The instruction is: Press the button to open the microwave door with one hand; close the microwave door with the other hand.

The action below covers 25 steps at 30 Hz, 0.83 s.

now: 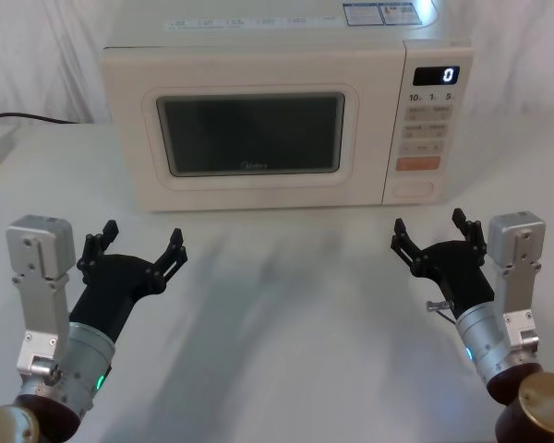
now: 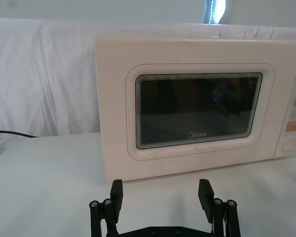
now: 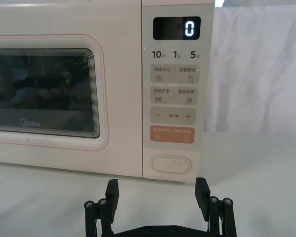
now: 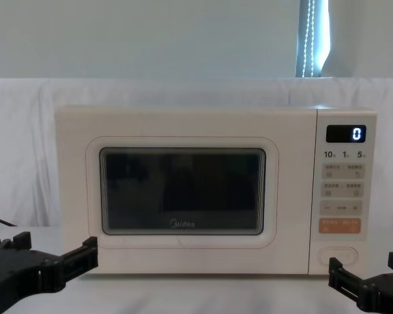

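You've got a white cloth-covered table [image 1: 286, 305], white drape backdrop [image 2: 44, 79] behind, black cable [image 1: 32, 118] at far left on the cloth, and a lit display [image 3: 176, 28] reading 0.

White table [image 1: 286, 305] — microwave [image 1: 258, 74]; cable [image 1: 23, 118]

Two matching arms here. The left gripper [image 1: 138, 247] is matte black, two prongs built from thin linked bars, flaring back into a black cone. Behind that sits a silver cylindrical wrist with a small green light [image 1: 99, 381], then a dark brown joint capped in gold [image 1: 0, 426]. A grey-silver boxy camera housing [image 1: 40, 268] rides alongside, screws dotted on its bracket. The right gripper [image 1: 431, 237] is the same build: black prongs, silver wrist, gold-capped brown joint [image 1: 545, 400], grey housing [image 1: 517, 242], plus a thin cable [image 1: 438, 305]. Up close, round silver screw heads [image 3: 99, 202] stud the finger [image 3: 112, 191] linkages.
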{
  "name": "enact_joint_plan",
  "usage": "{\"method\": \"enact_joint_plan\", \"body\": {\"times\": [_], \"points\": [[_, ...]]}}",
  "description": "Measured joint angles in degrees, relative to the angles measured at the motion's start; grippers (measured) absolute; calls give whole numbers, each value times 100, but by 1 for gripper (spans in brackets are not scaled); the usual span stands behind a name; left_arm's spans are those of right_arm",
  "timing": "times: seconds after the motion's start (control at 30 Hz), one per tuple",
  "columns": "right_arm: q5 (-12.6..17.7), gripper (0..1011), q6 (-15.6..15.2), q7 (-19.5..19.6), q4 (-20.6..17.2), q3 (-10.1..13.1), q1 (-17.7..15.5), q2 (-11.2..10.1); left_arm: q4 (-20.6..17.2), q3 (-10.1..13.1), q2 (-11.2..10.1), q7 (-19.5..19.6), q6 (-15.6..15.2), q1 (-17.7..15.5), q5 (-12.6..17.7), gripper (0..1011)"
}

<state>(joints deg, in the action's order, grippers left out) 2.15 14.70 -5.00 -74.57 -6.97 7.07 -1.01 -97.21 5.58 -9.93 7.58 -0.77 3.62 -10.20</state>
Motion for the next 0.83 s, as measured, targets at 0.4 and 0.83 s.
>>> {"method": "enact_joint_plan", "body": {"times": [0.4, 0.83], "points": [[0, 1002, 0, 0, 0, 0, 0, 0, 0, 0, 0, 0, 0, 0, 0, 1001], [0, 1002, 0, 0, 0, 0, 0, 0, 0, 0, 0, 0, 0, 0, 0, 1001]]}}
